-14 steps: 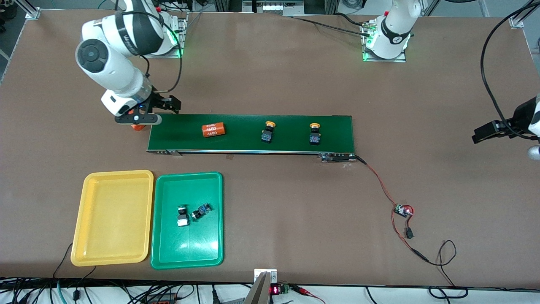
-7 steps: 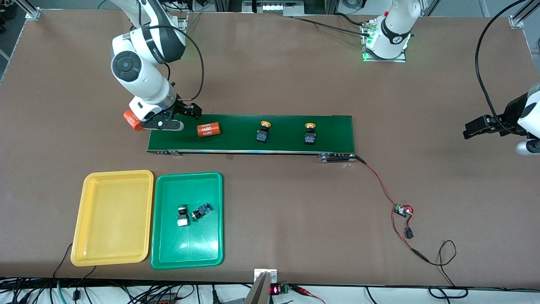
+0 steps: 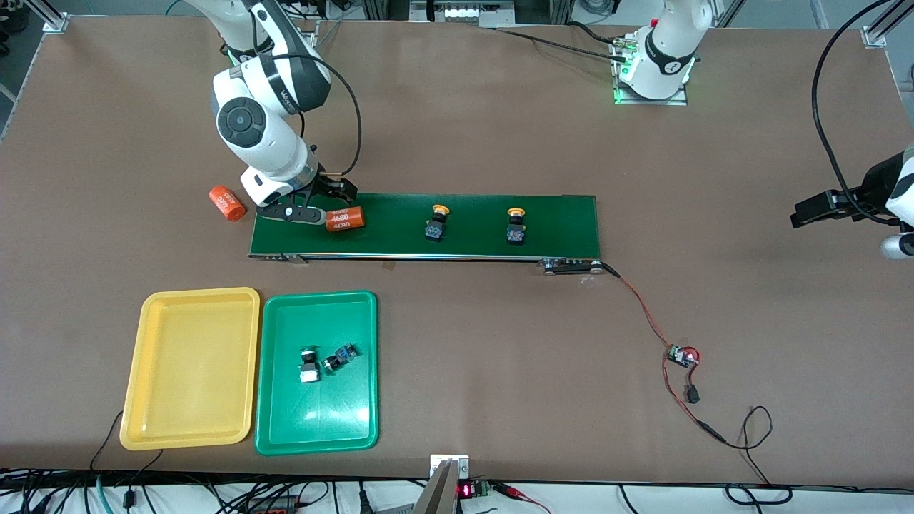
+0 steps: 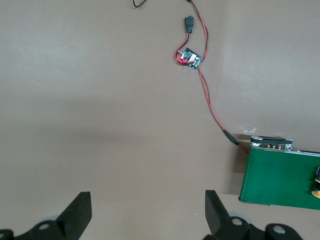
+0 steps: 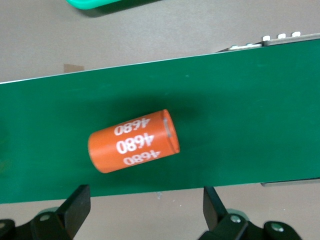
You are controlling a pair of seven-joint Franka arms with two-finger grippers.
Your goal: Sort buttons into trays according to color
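I am hovering my right gripper (image 3: 308, 212) with its jaws spread wide and empty over the right arm's end of the conveyor belt (image 3: 557, 218). An orange cylinder (image 5: 134, 141) printed "4680" is lying on the belt right below it. A second orange cylinder (image 3: 227, 203) is lying on the table just off that end of the belt. Two yellow-capped buttons (image 3: 435, 223) (image 3: 515, 226) are sitting farther along the belt, toward the left arm's end. The yellow tray (image 3: 191, 368) and the green tray (image 3: 317, 428) are lying side by side nearer the front camera, with two buttons (image 3: 309, 364) (image 3: 340, 357) in the green one. My left gripper (image 4: 147, 212) is waiting, wide open and empty, over bare table past the belt's other end.
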